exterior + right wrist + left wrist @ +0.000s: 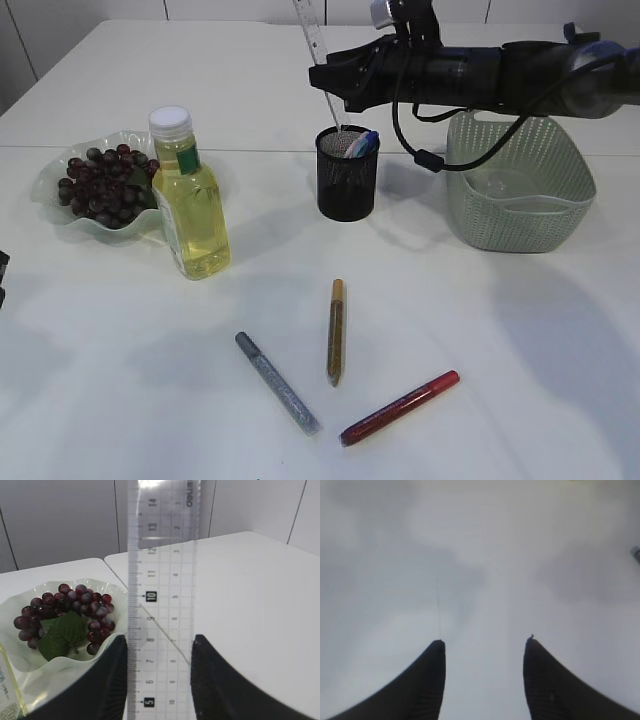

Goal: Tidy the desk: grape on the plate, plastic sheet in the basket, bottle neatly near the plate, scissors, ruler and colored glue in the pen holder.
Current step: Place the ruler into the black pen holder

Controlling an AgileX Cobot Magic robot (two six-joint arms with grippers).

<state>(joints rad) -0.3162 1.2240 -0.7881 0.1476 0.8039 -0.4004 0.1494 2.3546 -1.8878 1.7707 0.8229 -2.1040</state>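
One clear ruler (160, 610) w/ black numerals.

- Grape (98, 185) bunch, dark red, lies on the wavy green plate (52, 214).
- Bottle (189, 200) of yellow liquid stands upright just beside the plate.
- Clear ruler (161, 605) stands upright above the black mesh pen holder (347, 176) (lower end inside).
- Three glue pens on the worktop: grey (277, 383), gold (336, 331), red (399, 408).
- Green basket (520, 190) stands right of the holder.

White table (520, 350) with scattered desk items

My ruler (161, 605) is clear, glossy plastic. I see a black mesh pen holder (347, 175), a perforated matt plastic basket (520, 185), and a smooth white table (500, 340).
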